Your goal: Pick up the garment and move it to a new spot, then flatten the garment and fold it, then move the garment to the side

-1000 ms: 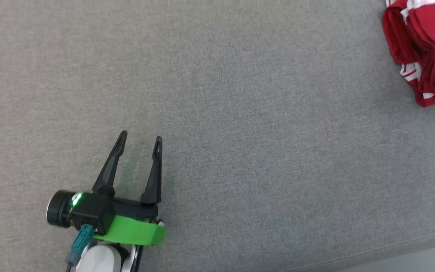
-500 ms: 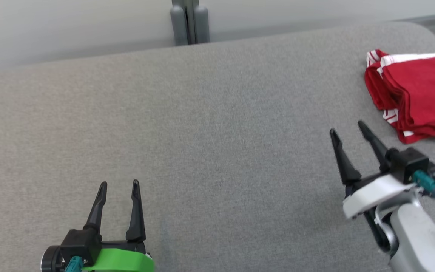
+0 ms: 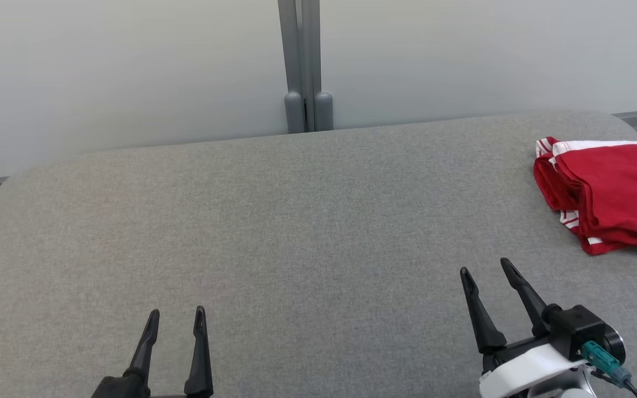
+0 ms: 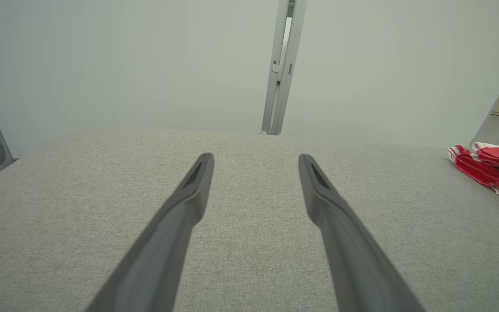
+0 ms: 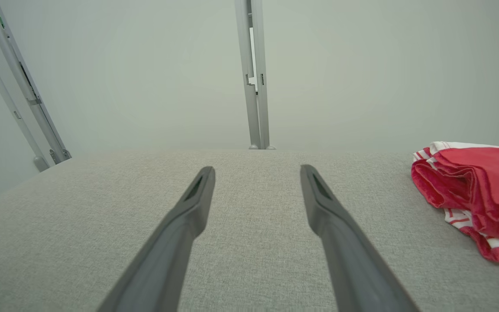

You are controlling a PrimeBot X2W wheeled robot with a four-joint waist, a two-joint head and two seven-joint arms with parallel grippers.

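Note:
The garment [image 3: 614,190] is red with white stripes and lies folded at the far right of the grey cushioned surface [image 3: 307,221]; it also appears in the left wrist view [image 4: 494,167] and the right wrist view [image 5: 477,190]. My left gripper [image 3: 177,314] is open at the lower left, with nothing between its fingers. My right gripper [image 3: 484,268] is open at the lower right, short of the garment and apart from it. In each wrist view the gripper [image 4: 256,158] [image 5: 257,170] hangs spread over bare fabric.
A pale wall with a grey vertical post [image 3: 304,66] stands behind the surface. The surface's far edge is rounded at both corners. A grey metal frame [image 5: 20,86] leans at the left in the right wrist view.
The head camera has tilted up, bringing the wall and far edge into view. The right gripper came into view after the first frame. Both grippers stay open and sit lower in the picture.

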